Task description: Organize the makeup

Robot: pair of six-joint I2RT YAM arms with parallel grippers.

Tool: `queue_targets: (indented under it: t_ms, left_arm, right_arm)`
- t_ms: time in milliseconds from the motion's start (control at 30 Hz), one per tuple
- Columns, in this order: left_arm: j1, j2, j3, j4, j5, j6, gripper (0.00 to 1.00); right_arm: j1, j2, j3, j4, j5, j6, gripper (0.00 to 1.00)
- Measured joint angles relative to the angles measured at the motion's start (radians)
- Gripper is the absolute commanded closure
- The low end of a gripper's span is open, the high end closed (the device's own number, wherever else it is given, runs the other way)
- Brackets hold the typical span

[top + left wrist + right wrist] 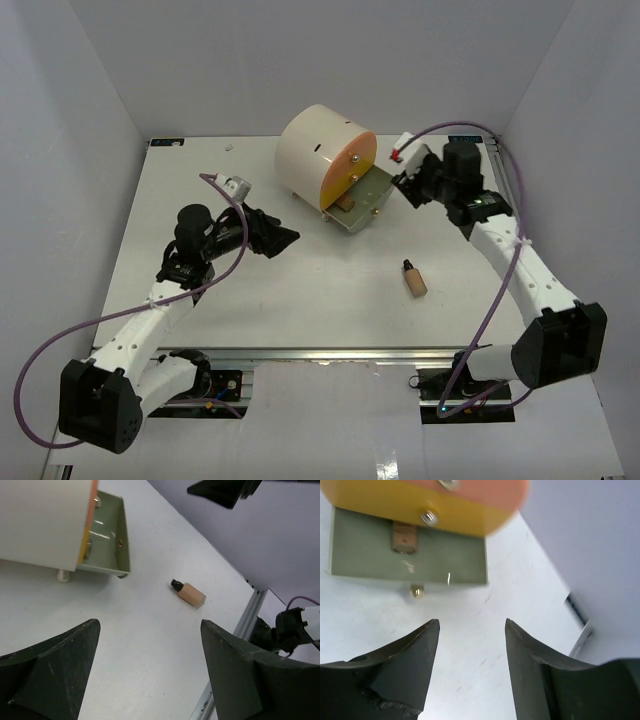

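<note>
Right gripper spread open with nothing between the fingers, hanging above the table just beside the pulled-out lower drawer of the cream box, on its right in the overhead view. Left gripper likewise open and empty, held over the table on the other side of the box, pointed toward the drawer and apart from everything. One stowed bottle, a tan piece with no cap visible from here, lying inside the drawer close under the orange front, so judged as put away. One loose bottle, tan with a black cap, lying on its side on the bare table, well apart from the box, between the drawer and the near edge, nearer the right arm, touched by neither gripper. No jars or compacts to be seen in any view; whether inside the box behind the shut upper front or simply absent, impossible to tell. Judged from this: partly done, at least one piece stowed and at least one left out. Remaining, most likely: reaching down to the loose bottle, closing across its body, carrying it to the open drawer and setting it beside the first, then perhaps pushing the drawer shut by its brass knob. Room enough by the look of it, with much of the grey drawer floor showing bare.
</note>
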Motion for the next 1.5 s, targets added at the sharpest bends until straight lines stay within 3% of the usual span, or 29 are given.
queue_targets:
  t_ms: [67,267,367,567,700,867,1100,1400,1500]
  left_arm:
    - [-0.051,0.039,0.001,-0.002,-0.003,-0.010,0.17]
    - [-0.426,0.227,0.092,-0.050,-0.207,-0.094,0.41]
    - [-0.580,0.374,0.208,-0.105,-0.334,-0.169,0.38]
    - [-0.760,0.775,0.606,-0.284,-0.615,-0.340,0.19]
    - [-0.802,0.996,0.842,-0.447,-0.727,-0.442,0.04]
    - [-0.817,1.182,1.077,-0.661,-0.813,-0.515,0.03]
    - [-0.819,1.303,1.300,-0.804,-0.840,-0.548,0.03]
    - [-0.821,1.442,1.441,-0.888,-0.840,-0.551,0.14]
    - [-0.822,1.458,1.461,-0.907,-0.841,-0.552,0.25]
  right_arm:
    - [-0.115,-0.084,-0.045,-0.005,-0.107,0.169,0.31]
    - [-0.497,-0.137,-0.314,-0.045,-0.469,0.496,0.22]
    - [-0.612,-0.120,-0.370,-0.113,-0.560,0.564,0.21]
    - [-0.706,-0.248,-0.375,-0.112,-0.662,0.624,0.21]
    - [-0.726,-0.305,-0.375,-0.097,-0.690,0.633,0.20]
    - [-0.749,-0.315,-0.379,-0.093,-0.703,0.639,0.20]
    - [-0.761,-0.316,-0.383,-0.093,-0.709,0.653,0.20]
    - [-0.773,-0.328,-0.383,-0.093,-0.722,0.657,0.20]
    - [-0.776,-0.331,-0.383,-0.093,-0.725,0.657,0.20]
